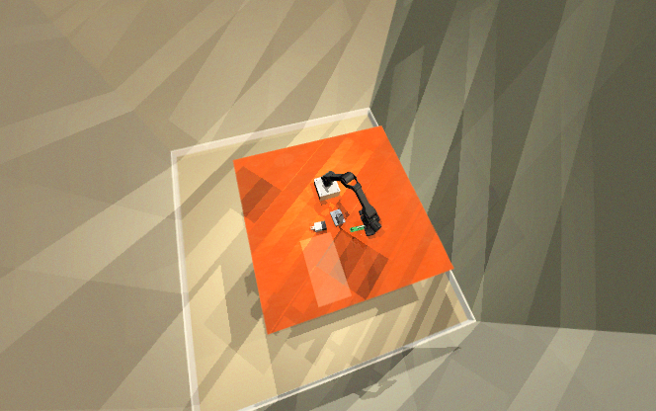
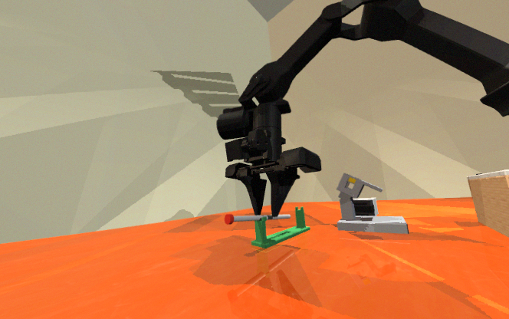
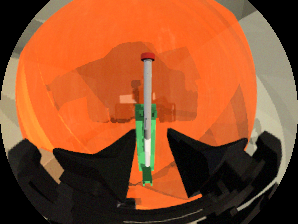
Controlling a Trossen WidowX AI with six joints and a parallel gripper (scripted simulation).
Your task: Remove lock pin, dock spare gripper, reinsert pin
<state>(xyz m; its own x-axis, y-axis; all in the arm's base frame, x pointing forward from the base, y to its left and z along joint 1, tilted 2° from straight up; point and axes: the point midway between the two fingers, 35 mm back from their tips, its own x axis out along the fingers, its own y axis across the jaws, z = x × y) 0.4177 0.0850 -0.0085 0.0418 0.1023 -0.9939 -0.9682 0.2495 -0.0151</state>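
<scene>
My gripper (image 2: pixel 266 215) (image 3: pixel 151 130) is open. Its tips straddle the shaft of the lock pin, with a gap on each side in the wrist view. The pin (image 2: pixel 245 218) (image 3: pixel 147 85), grey with a red head, lies level across the green rack (image 1: pixel 356 228) (image 2: pixel 285 235) (image 3: pixel 153 145), its head sticking out past one post. The grey mount (image 1: pixel 337 217) (image 2: pixel 346 207) stands apart, its tilted socket (image 2: pixel 357 189) without the pin. A white and black block (image 1: pixel 320 226) (image 2: pixel 376 207), apparently the spare gripper, sits beyond the mount in the exterior view.
The arm's base box (image 1: pixel 326 191) (image 2: pixel 494 199) stands to the right of the mount, at the right edge of the exterior view. A pale rectangle (image 1: pixel 326 272) is marked on the orange table top (image 1: pixel 405 257). The rack's far post (image 2: pixel 300 218) rises close to the fingers.
</scene>
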